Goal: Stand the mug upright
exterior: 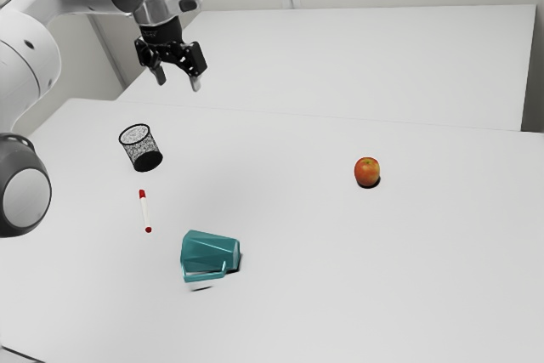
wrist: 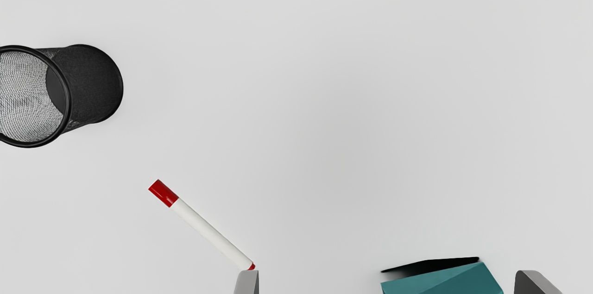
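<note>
Above the table's far left part in the exterior view, my gripper [exterior: 178, 83] hangs high with nothing between its fingers. In the wrist view the gripper [wrist: 387, 282] is open, its two fingertips wide apart. A teal mug [exterior: 209, 252] lies on its side on the table, its handle toward the exterior view's bottom and its narrower end toward the exterior view's right. Part of the mug [wrist: 444, 281] shows between the fingertips in the wrist view, well below them and untouched; the rest is cut off by the picture's edge.
On the white table [exterior: 340, 295], a black mesh cup [exterior: 142, 149] stands near the arm. A red-and-white marker [exterior: 144, 212] lies between that cup and the mug. Farther toward the exterior view's right sits a red-orange apple [exterior: 367, 171].
</note>
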